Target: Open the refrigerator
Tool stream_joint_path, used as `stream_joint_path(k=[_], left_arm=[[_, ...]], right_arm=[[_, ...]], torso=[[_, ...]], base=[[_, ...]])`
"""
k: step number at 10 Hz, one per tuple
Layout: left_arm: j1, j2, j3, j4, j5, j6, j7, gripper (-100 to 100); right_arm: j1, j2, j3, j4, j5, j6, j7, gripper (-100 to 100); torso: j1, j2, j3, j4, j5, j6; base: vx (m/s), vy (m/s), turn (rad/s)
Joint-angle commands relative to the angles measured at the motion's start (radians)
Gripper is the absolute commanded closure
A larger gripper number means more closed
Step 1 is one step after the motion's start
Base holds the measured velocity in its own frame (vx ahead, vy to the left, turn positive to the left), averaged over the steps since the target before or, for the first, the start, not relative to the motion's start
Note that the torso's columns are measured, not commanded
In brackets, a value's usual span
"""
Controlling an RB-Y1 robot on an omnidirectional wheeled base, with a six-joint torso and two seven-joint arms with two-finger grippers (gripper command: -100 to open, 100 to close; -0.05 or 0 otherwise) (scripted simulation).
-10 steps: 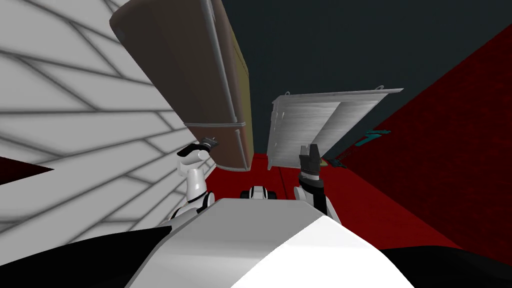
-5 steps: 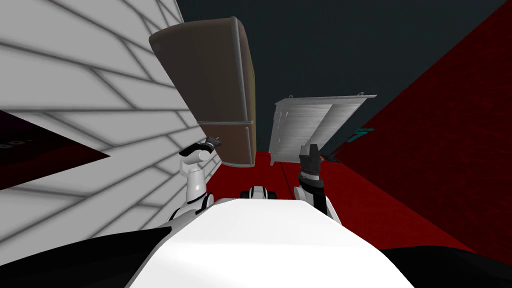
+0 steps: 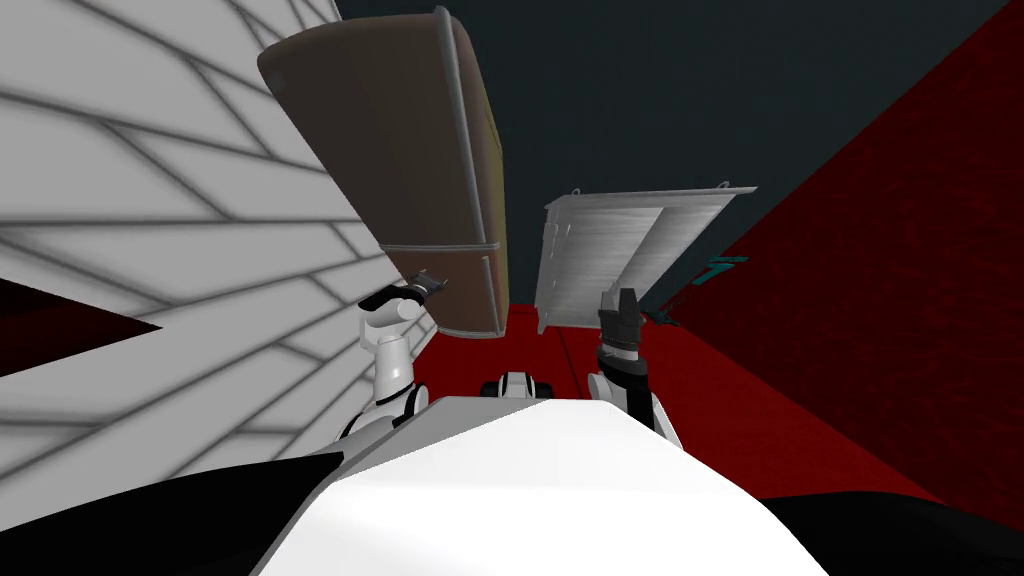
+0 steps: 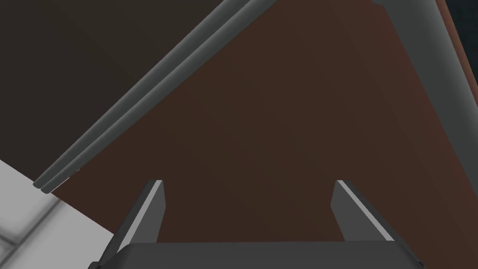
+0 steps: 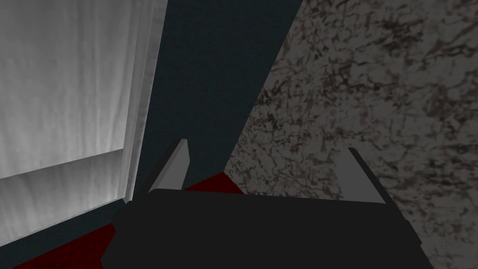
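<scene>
The refrigerator is a tall brown box with grey trim, standing against the white tiled wall at the left. A grey seam splits its front into an upper and a lower door. A long grey handle runs down the front's right edge. My left gripper is at the lower door just under the seam. In the left wrist view the left gripper is open, with only the flat brown door between its fingers. My right gripper is raised off to the right, open and holding nothing.
A white cabinet stands behind my right gripper, seen close in the right wrist view as the white cabinet. The floor is red, and a dark red wall rises at the right. The white tiled wall runs close along my left.
My head view has swung, sliding the refrigerator right and then partly back left. Both arms sit in the same places relative to my chest.
</scene>
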Motion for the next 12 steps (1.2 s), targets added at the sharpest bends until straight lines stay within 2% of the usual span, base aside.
stream_joint_path(k=[1, 10, 12], left_arm=[[-0.014, -0.002, 0.005, 0.011, -0.008, 0.016, 0.014, -100], [-0.066, -0.008, 0.025, 0.05, -0.035, 0.073, 0.064, -100], [-0.069, 0.0, 0.027, 0.042, -0.037, 0.082, 0.065, -100]], right_arm=[[0.0, 0.0, 0.0, 0.0, 0.0, 0.0, 0.0, 0], [0.0, 0.0, 0.0, 0.0, 0.0, 0.0, 0.0, 0], [0.0, 0.0, 0.0, 0.0, 0.0, 0.0, 0.0, 0]], torso=[[0.001, 0.004, 0.003, 0.001, 0.0, 0.0], [0.001, 0.002, 0.002, 0.001, 0.0, 0.0], [0.005, 0.007, 0.004, 0.002, 0.001, -0.001]], base=[[0.167, -0.152, -0.029], [0.188, -0.141, -0.032], [0.104, -0.051, -0.018]])
